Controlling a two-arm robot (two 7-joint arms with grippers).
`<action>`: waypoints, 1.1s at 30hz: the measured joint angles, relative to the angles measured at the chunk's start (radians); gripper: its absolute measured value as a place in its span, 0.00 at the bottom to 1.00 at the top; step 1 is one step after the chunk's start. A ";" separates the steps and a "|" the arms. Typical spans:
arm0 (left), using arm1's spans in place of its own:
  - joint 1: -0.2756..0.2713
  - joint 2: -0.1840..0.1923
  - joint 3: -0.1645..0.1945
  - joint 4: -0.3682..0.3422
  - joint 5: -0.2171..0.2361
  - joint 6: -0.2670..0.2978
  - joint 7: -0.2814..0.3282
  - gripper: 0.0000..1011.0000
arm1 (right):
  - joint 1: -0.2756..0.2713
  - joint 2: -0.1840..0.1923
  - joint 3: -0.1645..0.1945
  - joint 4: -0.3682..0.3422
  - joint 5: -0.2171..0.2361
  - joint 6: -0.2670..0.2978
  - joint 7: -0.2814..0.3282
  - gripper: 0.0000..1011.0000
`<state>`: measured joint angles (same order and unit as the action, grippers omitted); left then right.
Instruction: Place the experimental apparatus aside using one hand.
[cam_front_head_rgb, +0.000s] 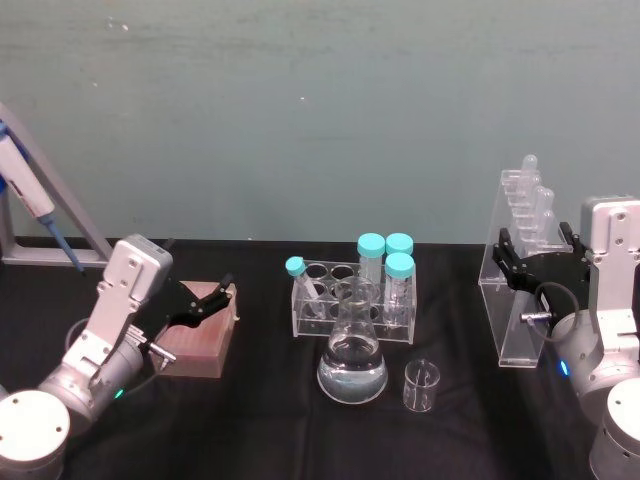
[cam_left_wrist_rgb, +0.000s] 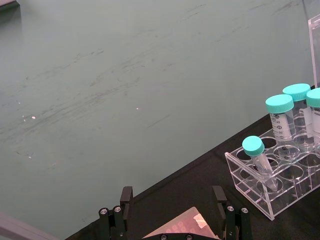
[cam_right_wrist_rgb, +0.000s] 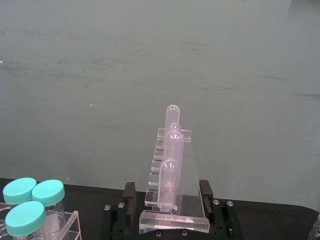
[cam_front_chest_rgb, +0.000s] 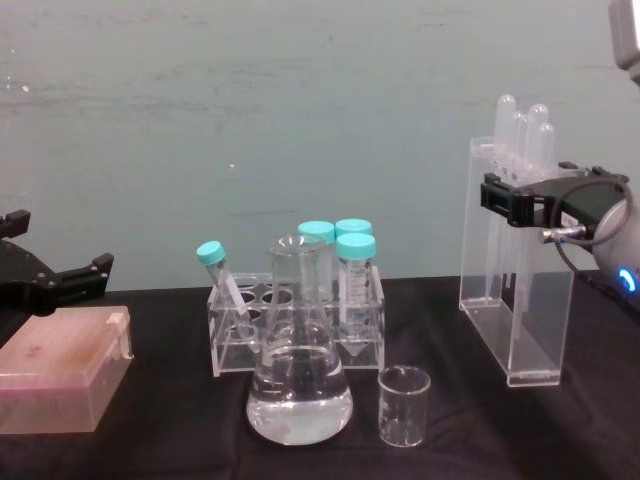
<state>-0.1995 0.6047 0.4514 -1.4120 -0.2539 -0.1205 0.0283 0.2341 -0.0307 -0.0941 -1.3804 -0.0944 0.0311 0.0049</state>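
The tall clear acrylic stand (cam_front_head_rgb: 520, 310) with long test tubes stands upright at the right of the black table. My right gripper (cam_front_head_rgb: 537, 255) is closing on its upper part, one finger on each side. The right wrist view has the stand (cam_right_wrist_rgb: 172, 200) between the two black fingers (cam_right_wrist_rgb: 130, 195). A conical flask (cam_front_head_rgb: 352, 365) holding clear liquid sits at the centre front, a small empty glass beaker (cam_front_head_rgb: 421, 387) just to its right. Both stand free of any gripper. My left gripper (cam_front_head_rgb: 215, 297) hovers open over a pink box at the left.
A clear rack (cam_front_head_rgb: 350, 295) with several teal-capped tubes stands right behind the flask. The pink box (cam_front_head_rgb: 200, 340) lies at the left front. A blue and white pipettor (cam_front_head_rgb: 30, 200) hangs on a frame at the far left. A green wall closes the back.
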 joint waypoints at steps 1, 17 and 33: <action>0.000 0.000 0.000 0.000 0.000 0.000 0.000 0.99 | 0.000 0.000 0.000 0.000 0.000 0.000 0.000 0.79; 0.000 0.000 0.000 0.000 0.000 0.000 0.000 0.99 | 0.000 0.000 0.000 0.000 0.000 0.000 0.000 0.59; 0.000 0.000 0.000 0.000 0.000 0.000 0.000 0.99 | 0.000 0.001 0.000 0.000 -0.002 0.000 0.000 0.59</action>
<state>-0.1995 0.6047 0.4514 -1.4119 -0.2539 -0.1205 0.0283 0.2340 -0.0298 -0.0941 -1.3805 -0.0963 0.0309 0.0048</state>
